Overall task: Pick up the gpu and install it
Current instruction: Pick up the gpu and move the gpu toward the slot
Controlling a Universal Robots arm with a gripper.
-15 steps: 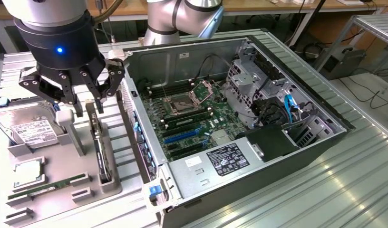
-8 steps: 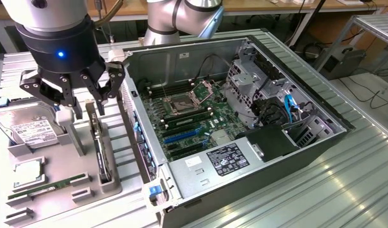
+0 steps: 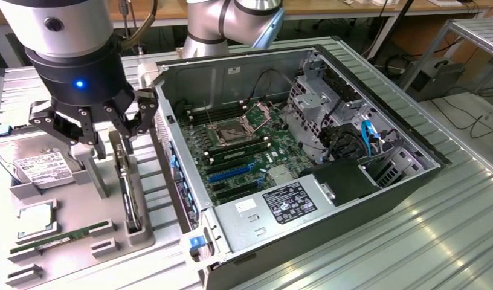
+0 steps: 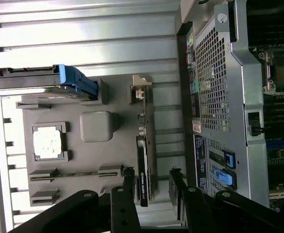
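Gpu [image 3: 132, 199] stands edgewise in tray [image 3: 85, 206]; wrist view shows tool [image 4: 150, 175] flanking it.

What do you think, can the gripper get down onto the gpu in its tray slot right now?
Probably yes. The gripper hangs over the gpu, which stands on edge in the grey tray, with its open fingers either side of the card and nothing between.

**Premises: robotics lab for computer assembly**

Classed as a lab or workshop, not a home or office. Grounds: industrial robot arm [image 3: 69, 36] over a ribbed metal table [image 3: 408, 241]; opened computer case [image 3: 198, 84] with bare motherboard [image 3: 246, 151]; grey fixture tray [image 3: 109, 208] seating hard drive [image 3: 37, 166], processor [image 3: 35, 220], RAM stick [image 3: 61, 237] and gpu [image 3: 132, 199] in moulded slots. Wooden workbench [image 3: 327, 9], steel rack [image 3: 480, 30] and loose floor cables [image 3: 472, 121] behind.
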